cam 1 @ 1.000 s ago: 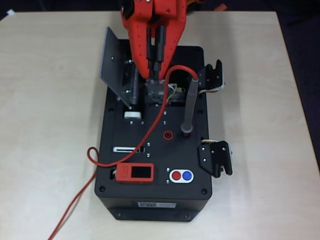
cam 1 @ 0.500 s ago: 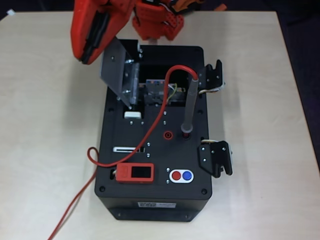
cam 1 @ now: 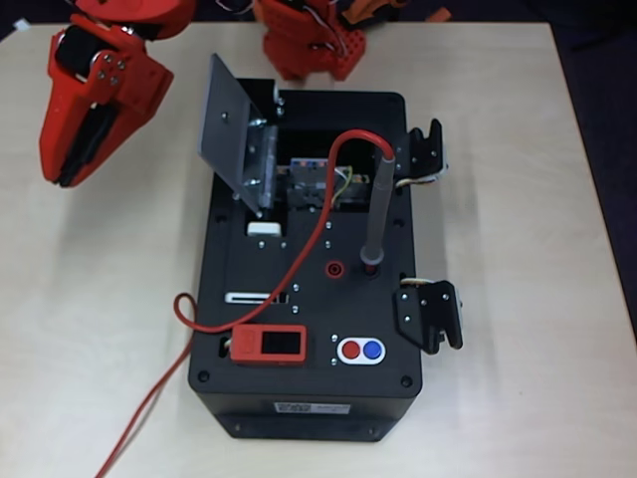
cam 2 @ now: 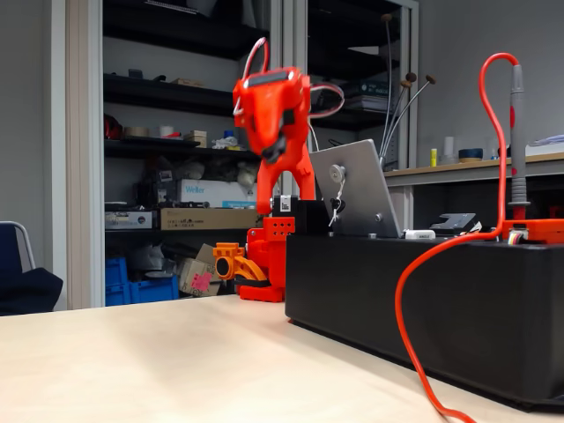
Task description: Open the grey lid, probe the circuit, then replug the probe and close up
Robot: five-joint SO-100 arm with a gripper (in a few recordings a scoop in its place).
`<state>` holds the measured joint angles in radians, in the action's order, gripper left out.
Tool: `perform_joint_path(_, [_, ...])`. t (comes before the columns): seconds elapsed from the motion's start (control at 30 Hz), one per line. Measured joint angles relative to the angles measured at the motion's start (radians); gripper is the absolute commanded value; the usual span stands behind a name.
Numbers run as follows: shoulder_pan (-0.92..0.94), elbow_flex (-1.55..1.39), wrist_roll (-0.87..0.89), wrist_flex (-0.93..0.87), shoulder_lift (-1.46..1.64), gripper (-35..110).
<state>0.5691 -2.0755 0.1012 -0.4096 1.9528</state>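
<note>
The grey lid (cam 1: 229,115) stands open, tilted up at the left of the black box (cam 1: 299,398); in the fixed view the lid (cam 2: 352,198) shows its small knob. The circuit (cam 1: 317,184) lies uncovered in the recess beside it. Right of the recess, the probe (cam 1: 376,214) stands upright, its tip plugged into the box top and its red cable (cam 1: 318,229) looping across the box and off the front left. The fixed view has the probe (cam 2: 518,141) at the far right. My gripper (cam 1: 60,177) hangs over bare table left of the box, shut and holding nothing.
On the box top are a red device with a black screen (cam 1: 269,344), red and blue buttons (cam 1: 360,350) and a red socket (cam 1: 335,268). Two black latches (cam 1: 430,314) stick out on the right side. The arm's base (cam 1: 309,45) stands behind the box.
My gripper has swung from over the circuit recess down and leftward, past the lid, out over the table. Lid and probe have not moved.
</note>
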Motion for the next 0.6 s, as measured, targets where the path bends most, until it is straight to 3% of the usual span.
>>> perform_joint_path(0.6, [-0.176,-0.038,0.279,-0.37,0.092,0])
